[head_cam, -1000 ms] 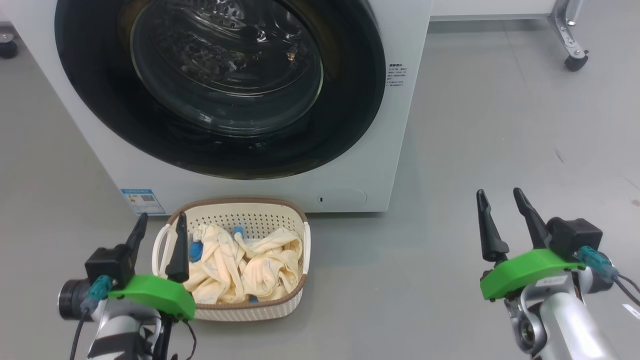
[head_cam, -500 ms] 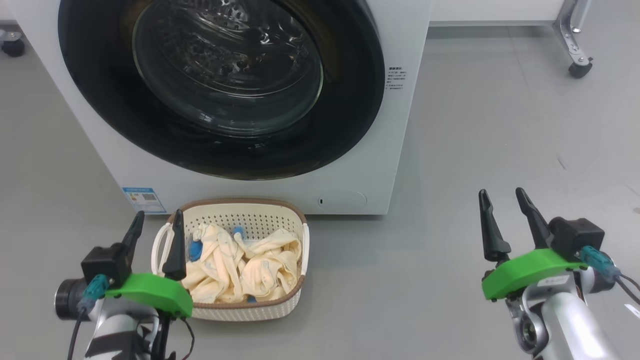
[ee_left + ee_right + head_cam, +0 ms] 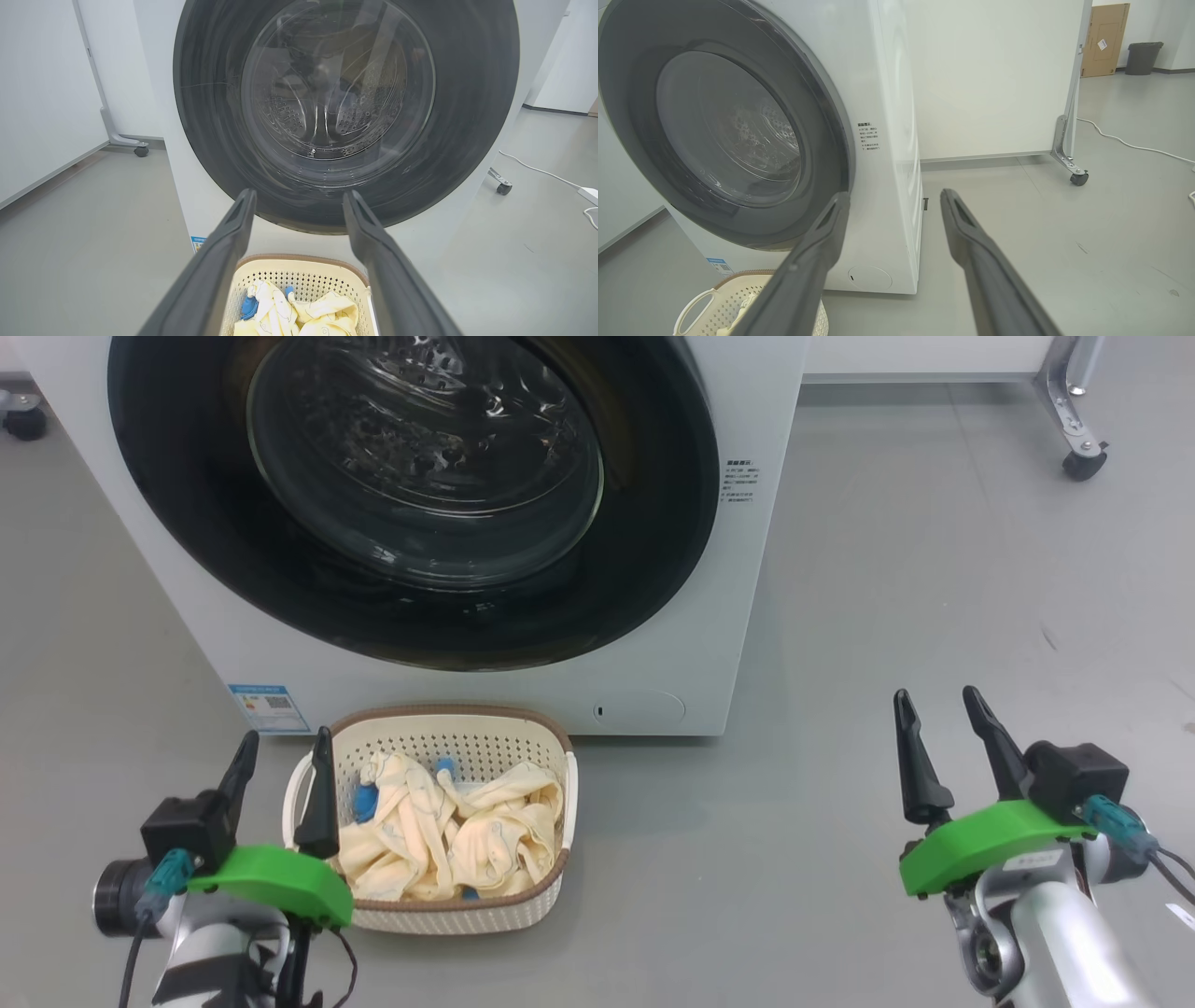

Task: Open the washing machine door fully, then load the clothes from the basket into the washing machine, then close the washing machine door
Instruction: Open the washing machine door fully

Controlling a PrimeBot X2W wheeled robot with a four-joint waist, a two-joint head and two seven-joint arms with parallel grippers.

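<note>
The white washing machine point(image 3: 695, 644) stands ahead with its round black-rimmed door point(image 3: 187, 523) shut flat against the front; the steel drum shows through the glass point(image 3: 327, 116). On the floor in front sits the cream basket point(image 3: 551, 747) holding pale yellow clothes point(image 3: 485, 840) with blue trim. My left gripper point(image 3: 285, 747) hovers open by the basket's left handle, empty. My right gripper point(image 3: 934, 705) hangs open and empty over bare floor, well to the right of the machine. The door point(image 3: 640, 116) and the basket point(image 3: 714, 298) also show in the right wrist view.
Grey floor stretches to the right of the machine. A white panel on a castor leg point(image 3: 1083, 462) stands at the back right. A white cable point(image 3: 1134, 147) runs across the floor there, with a cardboard box point(image 3: 1104, 39) and a grey bin point(image 3: 1143, 58) far behind.
The left gripper has drifted a little to the left, away from the basket's middle. The head camera shifted slightly at first. The right gripper holds still.
</note>
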